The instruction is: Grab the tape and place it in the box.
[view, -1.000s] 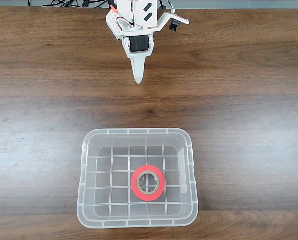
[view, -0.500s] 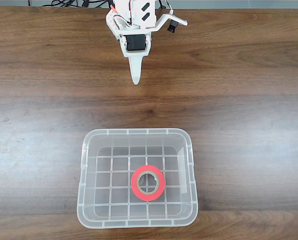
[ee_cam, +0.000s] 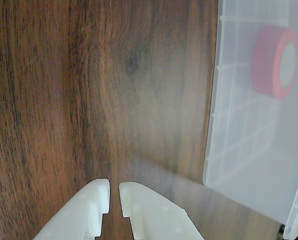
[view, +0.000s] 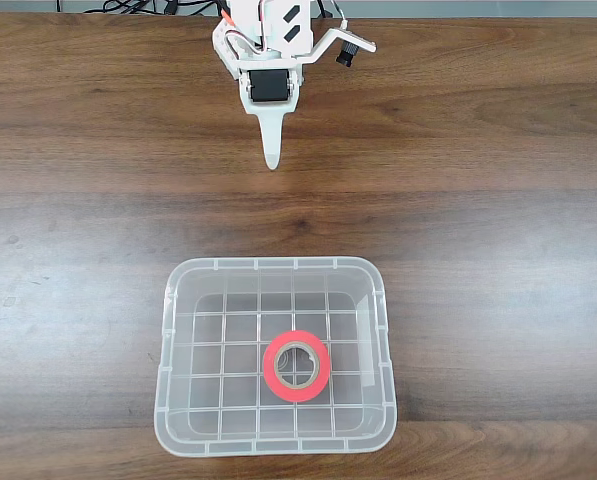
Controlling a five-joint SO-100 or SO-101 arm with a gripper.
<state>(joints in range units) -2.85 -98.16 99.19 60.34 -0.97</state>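
The red tape (view: 274,368) lies flat on the grid bottom of the clear plastic box (view: 278,264), a little right of its centre, at the near edge of the table in the fixed view. My white gripper (view: 272,160) hangs over bare wood near the table's far edge, well apart from the box, its fingers together and holding nothing. In the wrist view the gripper (ee_cam: 114,187) shows at the bottom with only a thin gap between the fingertips. There the box (ee_cam: 228,125) fills the right side, and the tape (ee_cam: 267,62) shows through its wall.
The dark wooden table (view: 498,200) stretches wide on both sides of the box. Cables (view: 128,6) lie behind the arm's base at the far edge.
The gripper has shifted very slightly to the left in the fixed view. Tape and box have not moved.
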